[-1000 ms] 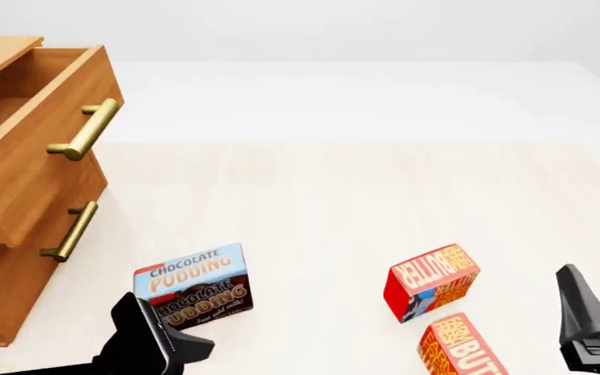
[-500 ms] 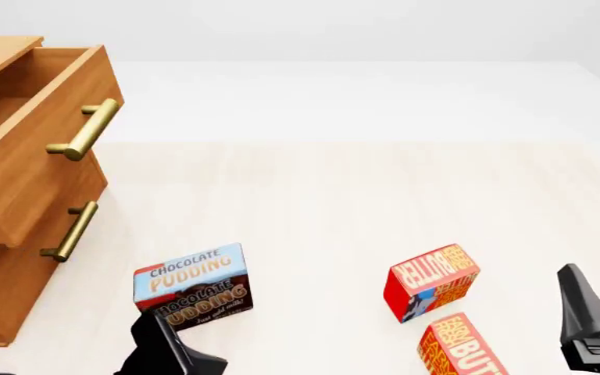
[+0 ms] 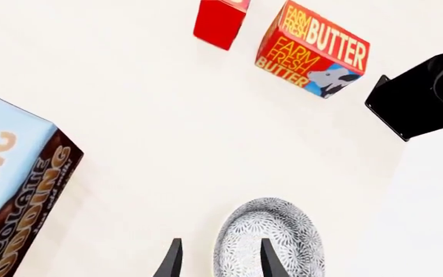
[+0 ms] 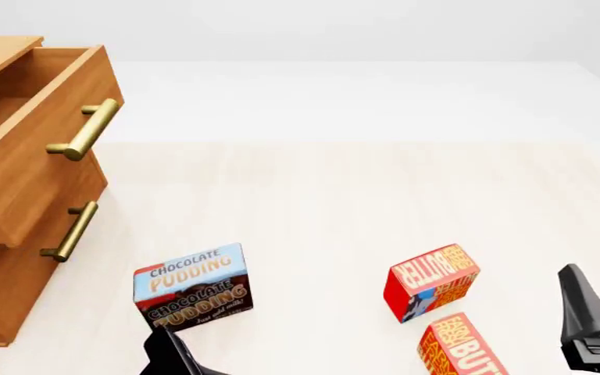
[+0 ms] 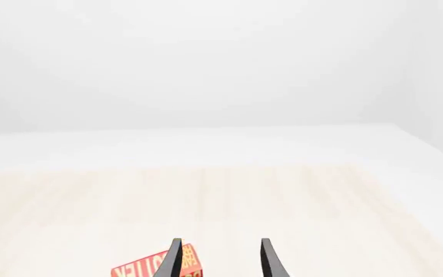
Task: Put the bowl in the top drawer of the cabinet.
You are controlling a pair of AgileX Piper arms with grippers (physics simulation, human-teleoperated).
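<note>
The left end effector (image 3: 217, 261) hangs released above the bench (image 3: 175, 144), one finger over the rim of the bowl (image 3: 266, 242). The bowl looks stiff, glazed, probably slippery and breakable; its thin rim is the sensible place to pinch. The right end effector (image 5: 218, 257) is released too.

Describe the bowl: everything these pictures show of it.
The bowl shows only in the left wrist view, cut off by the frame's edge; the front view does not show it. It is round, white with a fine dark petal or scale pattern, and looks glazed. It sits on the pale table, apart from the pudding box and the butter boxes. The left gripper is open over its rim, one finger in front of the bowl, the other off to its side. Contact cannot be told.
</note>
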